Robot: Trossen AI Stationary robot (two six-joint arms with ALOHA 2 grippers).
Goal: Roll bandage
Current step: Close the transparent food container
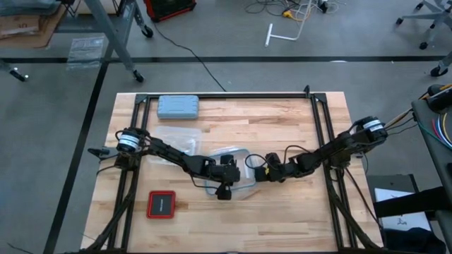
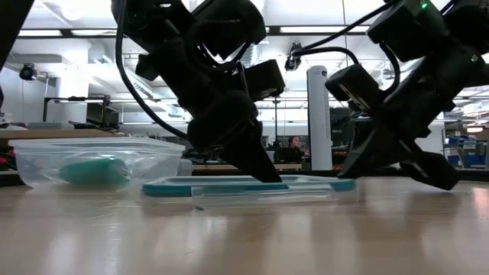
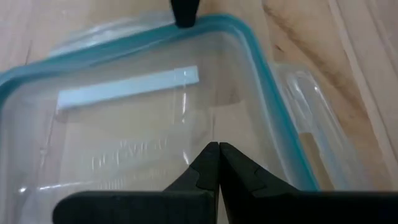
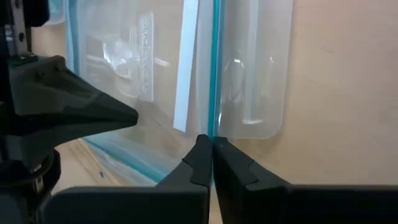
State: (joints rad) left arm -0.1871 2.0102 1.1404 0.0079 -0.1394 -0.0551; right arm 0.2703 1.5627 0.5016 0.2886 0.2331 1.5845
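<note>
The teal bandage (image 2: 95,169) is a small roll lying inside a clear plastic container (image 2: 99,156) at the table's left middle. Beside it, a clear lid with a teal rim (image 1: 236,185) lies flat on the table. My left gripper (image 3: 217,147) is shut, its tips down on the lid's clear panel. My right gripper (image 4: 211,140) is shut as well, its tips at the lid's teal rim next to a clear snap tab (image 4: 255,74). The two grippers stand close together over the lid. My left gripper presses its shut fingertips (image 2: 271,177) onto the lid's clear panel (image 3: 186,124), slanting down from the table's left. The lid lies flat on the table. My right gripper sets its shut fingertips (image 3: 185,14) against the lid's teal rim (image 4: 215,118), slanting down from the table's right. The tips hide the exact spot.
A grey-blue hard case (image 1: 178,106) lies at the far left of the table. A red and black square object (image 1: 161,204) lies near the front left. Black frame rails (image 1: 321,141) run along the table's sides and far edge.
</note>
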